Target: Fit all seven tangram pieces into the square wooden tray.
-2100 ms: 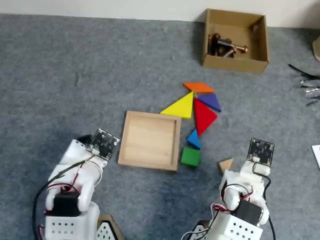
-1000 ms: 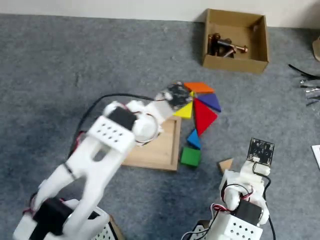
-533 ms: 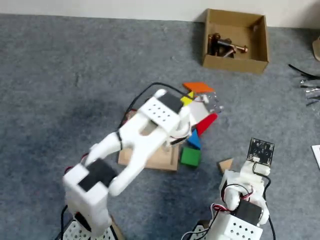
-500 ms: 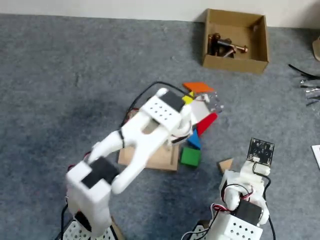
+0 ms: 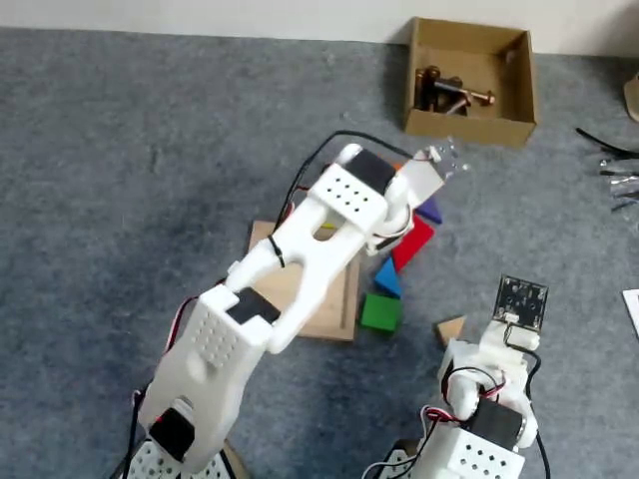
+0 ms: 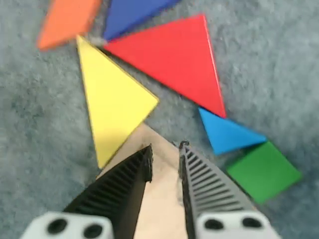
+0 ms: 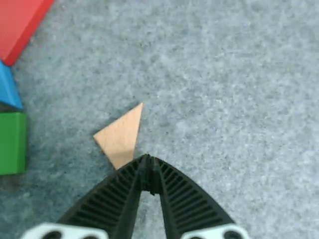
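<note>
Here, left gripper [image 6: 165,148] outstretched, slightly parted

The left arm [image 5: 300,269] is spanning the wooden tray [image 5: 342,304], its tool [image 5: 439,165] hanging over the coloured pieces mid-way across the worktop [image 5: 120,150]. The red triangle [image 5: 416,238], blue triangle [image 5: 387,278] and green square [image 5: 379,312] are lying beside the tray. A cardboard box [image 5: 469,128] is standing near the far edge.

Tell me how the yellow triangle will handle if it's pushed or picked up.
The yellow triangle looks like a flat, rigid piece, so it should stay stiff and is probably light. Lying flat, it won't roll or tip. The fuzzy grey carpet may drag on it, so a push could pivot it.
</note>
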You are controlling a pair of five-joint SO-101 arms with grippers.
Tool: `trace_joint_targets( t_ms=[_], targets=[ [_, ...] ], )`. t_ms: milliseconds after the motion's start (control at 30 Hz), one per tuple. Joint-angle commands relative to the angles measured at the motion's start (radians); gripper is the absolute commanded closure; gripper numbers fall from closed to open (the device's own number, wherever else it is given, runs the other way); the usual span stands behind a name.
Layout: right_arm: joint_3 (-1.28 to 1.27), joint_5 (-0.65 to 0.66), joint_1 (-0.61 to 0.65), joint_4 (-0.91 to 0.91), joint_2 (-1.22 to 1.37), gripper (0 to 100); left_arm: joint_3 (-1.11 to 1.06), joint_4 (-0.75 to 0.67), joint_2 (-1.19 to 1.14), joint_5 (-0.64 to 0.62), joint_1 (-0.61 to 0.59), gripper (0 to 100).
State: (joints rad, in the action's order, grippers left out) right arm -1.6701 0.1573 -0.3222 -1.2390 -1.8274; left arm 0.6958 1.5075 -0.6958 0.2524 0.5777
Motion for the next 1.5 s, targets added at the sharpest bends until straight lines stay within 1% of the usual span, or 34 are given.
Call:
trace_joint_targets(
  t_ms=[0,133,267,400,600,800,933,1033,1100,1200,1467],
  targets=[
    [-0.15,-0.014,-0.008,-0.005,-0.005,99.3,0.099,0.084,0.016,-0.009,-0.001,90],
    [-0.15,-0.012,-0.008,-0.005,-0.005,99.3,0.137,0.152,0.018,-0.009,-0.021,90],
    [-0.15,-0.012,-0.008,-0.005,-0.005,99.3,0.202,0.161,0.018,-0.008,-0.047,90],
    [-0.15,-0.011,-0.008,-0.005,-0.005,99.3,0.24,0.158,0.008,-0.008,-0.053,90],
    [-0.15,-0.012,-0.008,-0.005,-0.005,99.3,0.242,0.071,-0.056,-0.006,-0.054,90],
    [-0.15,-0.011,-0.008,-0.005,-0.005,99.3,0.243,0.077,-0.124,-0.02,-0.024,90],
    [-0.15,-0.011,-0.008,-0.005,-0.005,99.3,0.248,0.117,-0.122,-0.183,-0.013,88],
    [-0.15,-0.011,-0.01,-0.005,-0.005,99.3,0.277,0.198,-0.125,-0.255,-0.001,80],
    [-0.15,-0.011,-0.01,-0.005,-0.005,99.3,0.289,0.229,-0.124,-0.328,0.004,76],
    [-0.15,-0.011,-0.01,-0.005,-0.005,99.3,0.289,0.233,-0.124,-0.419,0.008,74],
    [-0.15,-0.014,-0.008,-0.005,-0.005,99.3,0.285,0.239,-0.122,-0.443,0.027,74]
  ],
)
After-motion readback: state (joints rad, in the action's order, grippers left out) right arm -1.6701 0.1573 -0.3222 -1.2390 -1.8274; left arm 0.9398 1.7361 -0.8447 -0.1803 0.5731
